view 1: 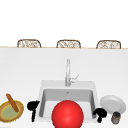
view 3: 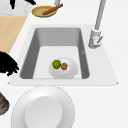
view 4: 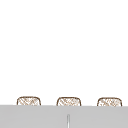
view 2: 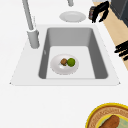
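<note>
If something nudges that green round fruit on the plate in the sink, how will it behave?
The green fruit looks round and smooth, so it would probably roll. It rests against a brown fruit, which may block it on that side. The plate seems shallow, so its rim might not stop it.

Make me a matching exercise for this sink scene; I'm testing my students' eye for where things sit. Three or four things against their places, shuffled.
Things:
1. green fruit
2. brown stick
3. small dark jar
4. faucet

Places:
A. behind the basin
B. beside the right hand
C. on a white plate in the sink
D. across the yellow dish near the left hand

Pairs: 1-C, 2-D, 3-B, 4-A
</note>
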`<action>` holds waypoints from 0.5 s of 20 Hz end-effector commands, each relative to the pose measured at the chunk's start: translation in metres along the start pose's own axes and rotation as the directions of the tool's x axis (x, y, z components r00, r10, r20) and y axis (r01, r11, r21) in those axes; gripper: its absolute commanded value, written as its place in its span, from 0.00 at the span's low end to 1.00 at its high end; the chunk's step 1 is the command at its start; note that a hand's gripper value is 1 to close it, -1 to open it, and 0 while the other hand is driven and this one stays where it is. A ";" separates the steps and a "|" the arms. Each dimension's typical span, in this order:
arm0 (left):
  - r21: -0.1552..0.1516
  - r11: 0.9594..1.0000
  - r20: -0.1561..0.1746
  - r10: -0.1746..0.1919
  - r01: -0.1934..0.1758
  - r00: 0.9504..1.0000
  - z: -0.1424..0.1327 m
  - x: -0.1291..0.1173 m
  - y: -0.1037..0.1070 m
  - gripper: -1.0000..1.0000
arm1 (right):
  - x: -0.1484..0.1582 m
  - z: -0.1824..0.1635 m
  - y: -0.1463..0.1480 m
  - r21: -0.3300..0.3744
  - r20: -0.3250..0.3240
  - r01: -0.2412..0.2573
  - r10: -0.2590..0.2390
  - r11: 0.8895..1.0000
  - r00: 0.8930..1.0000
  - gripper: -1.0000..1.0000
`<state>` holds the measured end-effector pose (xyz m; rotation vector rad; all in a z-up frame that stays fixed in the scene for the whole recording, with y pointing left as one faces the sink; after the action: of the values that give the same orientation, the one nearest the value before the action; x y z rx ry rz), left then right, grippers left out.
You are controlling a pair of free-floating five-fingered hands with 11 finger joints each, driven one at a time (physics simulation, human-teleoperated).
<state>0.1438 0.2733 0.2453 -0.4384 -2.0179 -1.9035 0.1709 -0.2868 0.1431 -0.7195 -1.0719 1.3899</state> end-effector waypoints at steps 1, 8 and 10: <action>0.020 1.000 -0.008 0.015 -0.015 1.000 0.001 0.013 -0.010 0.00 | 0.000 0.000 0.000 0.000 0.000 0.000 0.000 1.000 1.000 0.50; 0.001 1.000 0.000 0.002 -0.002 1.000 0.000 0.028 -0.016 0.00 | 0.000 0.000 0.000 0.000 0.000 0.000 0.000 1.000 1.000 0.50; 0.001 1.000 0.001 0.002 -0.002 1.000 0.000 0.024 -0.014 0.00 | 0.000 0.000 0.000 0.000 0.000 0.000 0.000 1.000 1.000 0.50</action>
<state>0.1155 0.2720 0.2430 -0.4407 -2.0181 -1.9009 0.1709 -0.2868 0.1431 -0.7195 -1.0719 1.3899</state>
